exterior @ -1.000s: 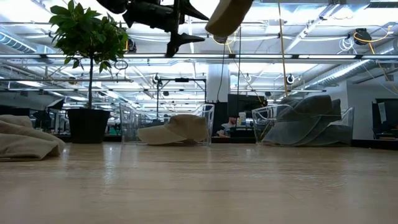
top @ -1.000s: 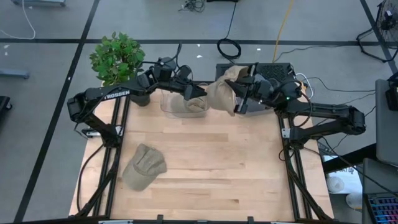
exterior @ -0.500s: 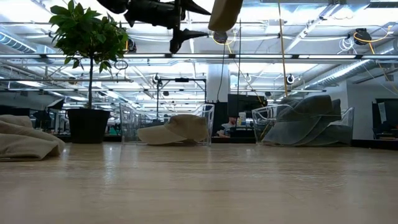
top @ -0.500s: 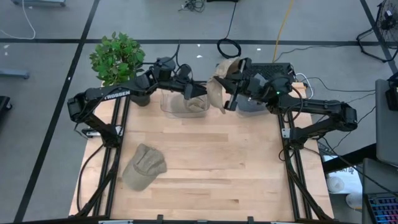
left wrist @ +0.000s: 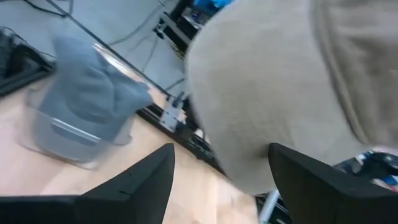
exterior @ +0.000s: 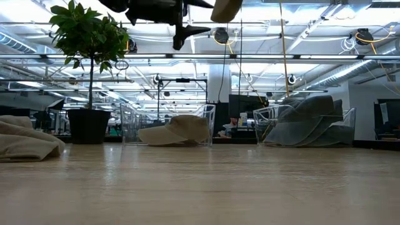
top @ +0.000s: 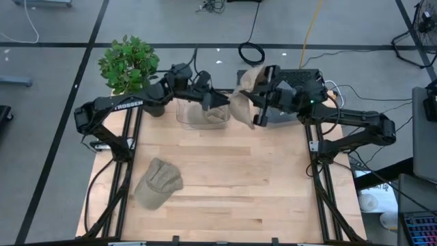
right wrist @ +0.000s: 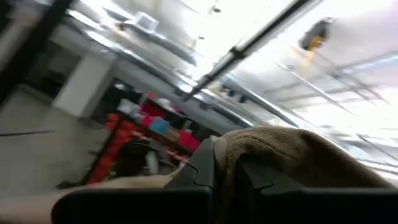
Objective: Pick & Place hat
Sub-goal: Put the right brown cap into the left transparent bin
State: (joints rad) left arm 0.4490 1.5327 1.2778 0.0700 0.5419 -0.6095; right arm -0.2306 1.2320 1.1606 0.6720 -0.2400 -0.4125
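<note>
Both arms raised high over the far middle of the table, reaching toward each other. Left gripper (top: 217,102) at the end of an arm stretched rightward from the far-left corner, fingers (left wrist: 134,180) spread apart and pointing right. Right gripper (top: 254,108) extended leftward from the far-right side, wrist tilted, fingers clamped tight on a tan hat (top: 242,102), just beside the left gripper's tips.

Even, bright overhead light; soft shadows on the wooden surface (top: 225,178). Low view: ceiling lights (exterior: 294,12) glare white, near surface blurred. Left wrist view: tan hat (left wrist: 273,93) and grey hats (left wrist: 87,112) motion-blurred. Right wrist view: smeared, ceiling overexposed.
</note>
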